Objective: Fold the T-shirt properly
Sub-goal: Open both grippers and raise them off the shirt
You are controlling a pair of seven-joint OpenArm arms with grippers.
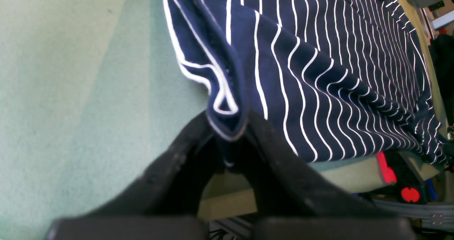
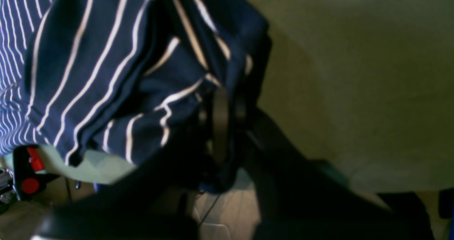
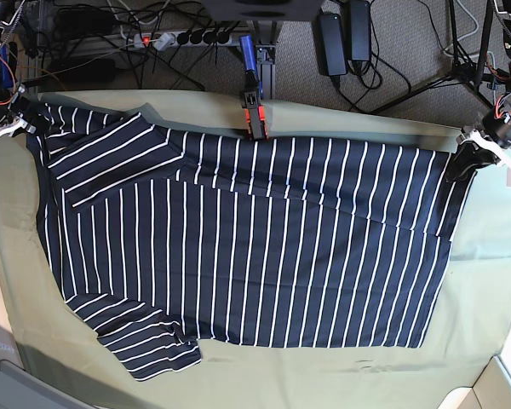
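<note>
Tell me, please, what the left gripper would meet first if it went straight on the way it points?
The T-shirt itself: the left gripper is already shut on its edge, and striped fabric stretches ahead, though depth is unclear.

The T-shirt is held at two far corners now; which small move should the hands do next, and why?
Probably carry both corners toward the near edge. The left hand and right hand each pinch the T-shirt, which lies spread on the olive-green cloth, with its far side already folded over.

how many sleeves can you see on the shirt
2. One sleeve lies at the shirt's far left corner; the other sleeve lies at its near left corner.
</note>
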